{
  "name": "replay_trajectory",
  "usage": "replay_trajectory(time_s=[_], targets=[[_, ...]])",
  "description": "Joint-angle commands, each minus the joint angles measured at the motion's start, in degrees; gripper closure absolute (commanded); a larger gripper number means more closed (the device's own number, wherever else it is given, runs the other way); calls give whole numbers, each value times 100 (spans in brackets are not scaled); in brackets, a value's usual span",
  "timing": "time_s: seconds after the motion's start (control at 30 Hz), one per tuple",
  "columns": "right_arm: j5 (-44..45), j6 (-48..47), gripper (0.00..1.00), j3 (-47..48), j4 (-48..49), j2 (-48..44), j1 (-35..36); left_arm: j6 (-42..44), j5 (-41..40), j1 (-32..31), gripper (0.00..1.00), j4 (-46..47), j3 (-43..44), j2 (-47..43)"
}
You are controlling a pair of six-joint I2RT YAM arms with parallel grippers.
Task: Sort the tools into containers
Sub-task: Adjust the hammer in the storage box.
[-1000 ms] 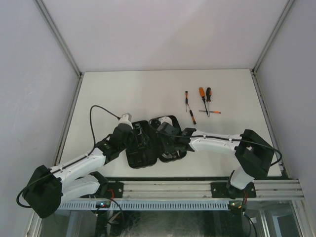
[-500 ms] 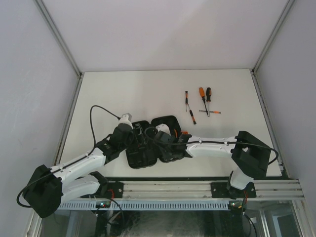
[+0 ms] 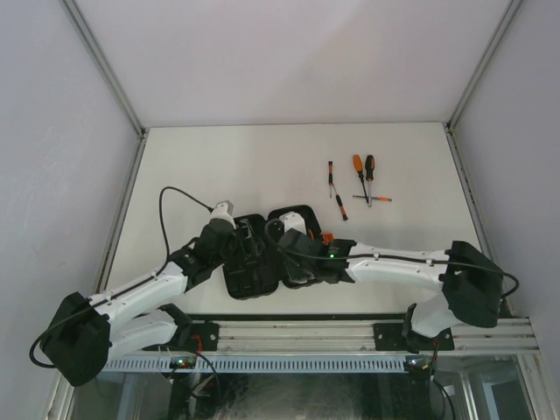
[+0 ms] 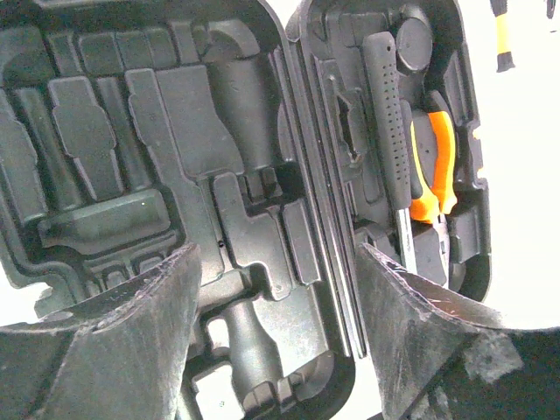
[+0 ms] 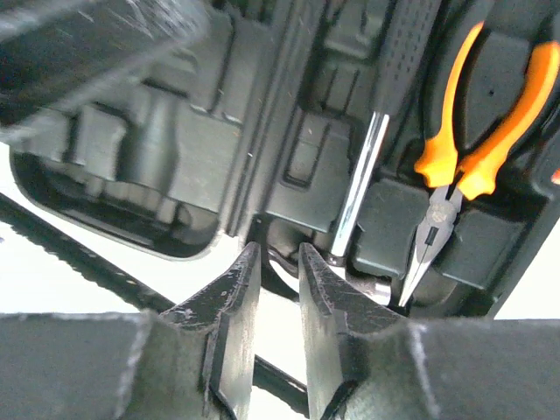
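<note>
The black clamshell tool case (image 3: 295, 214) is lying open on the white table (image 3: 219, 166), low and centre in the top view, with both arms reaching over it. The left gripper (image 3: 245, 247) is hovering above the case's left half, its claw spread wide and holding nothing; in its wrist view the two fingers (image 4: 131, 350) are framing the empty moulded slots (image 4: 175, 131). The black-handled hammer (image 4: 388, 114) and the orange-handled pliers (image 4: 435, 166) are sitting side by side in the right half.

The right gripper (image 3: 293, 261) is hanging at the case's near edge. Its fingers (image 5: 232, 332) are standing only slightly apart, with bare table showing through the narrow gap and nothing clamped. Upper right of its wrist view, the hammer's metal shaft (image 5: 360, 179) and the pliers (image 5: 477, 131) are resting in their recesses.

Several orange-and-black screwdrivers (image 3: 363, 175) are lying loose on the table, upper right of the case and well apart from it.
</note>
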Motion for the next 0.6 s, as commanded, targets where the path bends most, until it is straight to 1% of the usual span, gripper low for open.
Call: replay_trajectory(time_s=[0.0, 0.1, 0.23, 0.43, 0.57], targets=[[60, -57, 75, -145, 552, -664, -146, 90, 7, 27, 25, 16, 174, -99], [59, 76, 74, -337, 564, -886, -317, 205, 21, 27, 23, -82, 371, -77], [45, 303, 74, -515, 348, -916, -550, 328, 78, 28, 22, -137, 605, -30], [-276, 524, 75, -605, 186, -667, -620, 404, 212, 27, 22, 0, 883, 281], [-464, 572, 75, -730, 333, -539, -634, 391, 353, 27, 23, 23, 1221, 640]])
